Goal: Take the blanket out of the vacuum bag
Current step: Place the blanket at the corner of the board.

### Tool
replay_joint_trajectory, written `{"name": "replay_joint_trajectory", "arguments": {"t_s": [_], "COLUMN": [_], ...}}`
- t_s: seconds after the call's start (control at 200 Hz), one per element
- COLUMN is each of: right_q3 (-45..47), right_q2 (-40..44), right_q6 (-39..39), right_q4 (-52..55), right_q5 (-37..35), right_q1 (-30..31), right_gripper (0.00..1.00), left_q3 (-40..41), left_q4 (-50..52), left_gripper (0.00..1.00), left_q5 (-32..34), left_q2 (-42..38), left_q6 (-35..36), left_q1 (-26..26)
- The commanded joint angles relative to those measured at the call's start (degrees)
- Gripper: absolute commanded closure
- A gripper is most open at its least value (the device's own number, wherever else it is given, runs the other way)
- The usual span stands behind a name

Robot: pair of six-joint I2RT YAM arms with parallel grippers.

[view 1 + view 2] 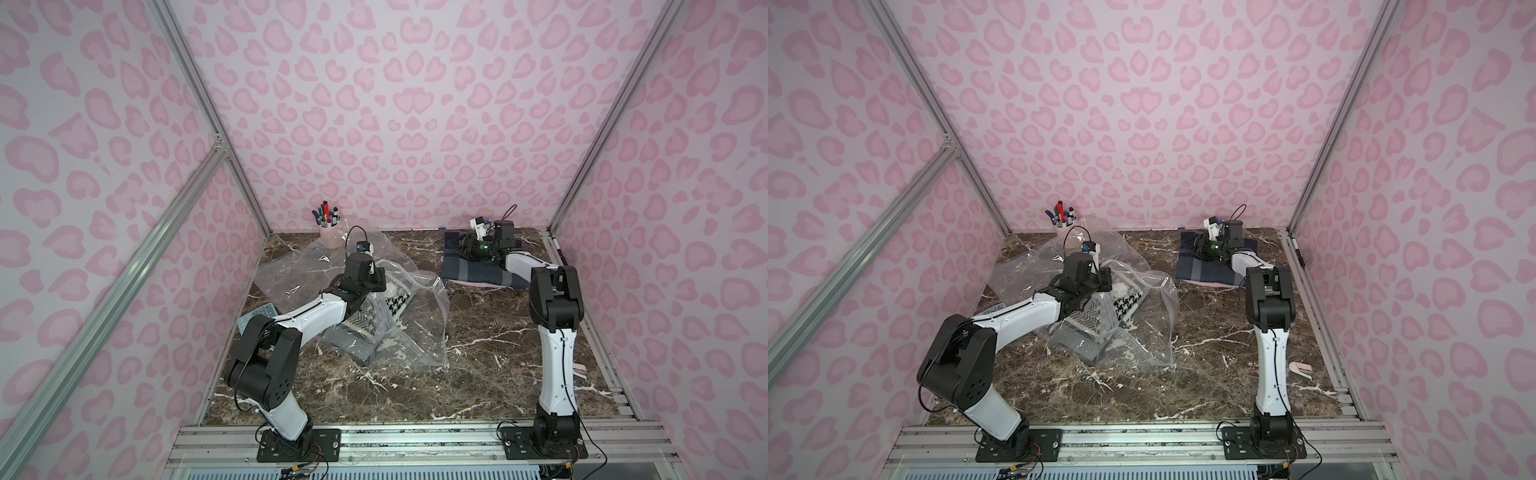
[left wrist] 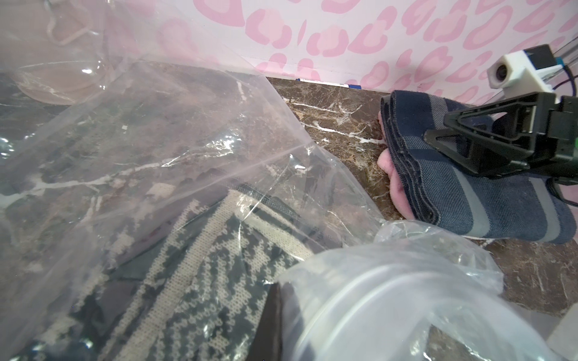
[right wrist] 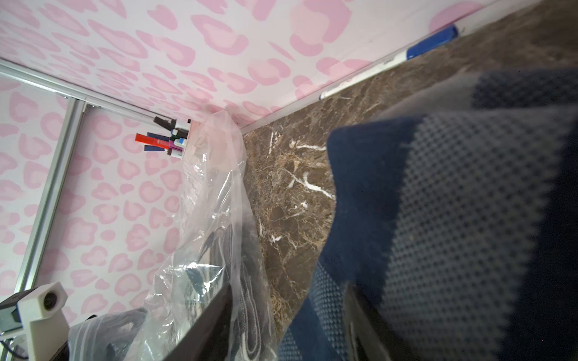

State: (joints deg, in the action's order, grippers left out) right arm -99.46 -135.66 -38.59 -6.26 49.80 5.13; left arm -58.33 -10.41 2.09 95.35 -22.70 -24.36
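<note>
The vacuum bag (image 1: 419,332) sprawls crumpled on the marble table (image 1: 478,374) just in front of the pen cup (image 1: 331,236), with a houndstooth blanket (image 1: 397,305) inside it. The left wrist view shows the left gripper (image 1: 374,286) pinched tight on bunched bag film. It also shows the right gripper (image 2: 438,129) with its fingers apart on a navy striped blanket (image 2: 469,193), to the right of the cup. The wrist views catch a blue-capped marker (image 3: 431,42) lying against the wall.

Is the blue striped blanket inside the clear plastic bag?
No, the blue striped blanket lies on the table, outside the plastic bag.
</note>
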Motion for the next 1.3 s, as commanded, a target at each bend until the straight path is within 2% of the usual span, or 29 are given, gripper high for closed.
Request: {"name": "replay_joint_trajectory", "arguments": {"t_s": [0.0,0.16,0.325,0.475,0.625,0.855,0.99,1.155,1.295], "right_q3": [2.71,12.18,12.59,8.56,1.80,-11.92,-19.88,-20.23,-14.92], "right_q2": [1.58,6.94,8.21,9.27,9.28,-1.22,-8.38,-8.69,-0.46], "right_q6": [2.83,4.76,9.53,12.54,11.17,6.74,6.33,7.99,13.55], "right_q4": [5.86,4.24,8.14,10.76,10.60,9.93,13.33,11.28,10.05], "right_q5": [-3.95,-4.39,-4.89,-4.52,-3.75,-4.91,-6.42,-4.61,-6.04], "right_q1": [-1.69,-6.36,-9.23,-8.60,-5.84,-4.06,-3.98,-3.26,-1.12], "right_gripper": [0.43,0.44,0.44,0.43,0.43,0.43,0.44,0.44,0.43], "left_q3": [-0.21,-0.54,-0.99,-1.53,-1.69,-1.98,-1.98,-1.88,-1.70], "left_q4": [0.35,0.04,0.02,0.74,0.92,1.15,1.71,2.15,2.07], "left_gripper": [0.96,0.96,0.96,0.96,0.96,0.96,0.96,0.96,0.96], "left_q5": [0.02,-0.57,-0.22,0.43,0.81,0.90,1.67,2.09,1.49], "left_q2": [-0.40,0.63,0.78,0.37,0.58,0.98,0.62,0.07,-0.79], "left_q6": [0.66,0.20,0.02,0.20,0.11,0.36,1.01,1.52,1.34], "left_q1": [-0.07,-0.29,-1.29,-1.96,-2.26,-2.56,-2.62,-2.62,-2.59]}}
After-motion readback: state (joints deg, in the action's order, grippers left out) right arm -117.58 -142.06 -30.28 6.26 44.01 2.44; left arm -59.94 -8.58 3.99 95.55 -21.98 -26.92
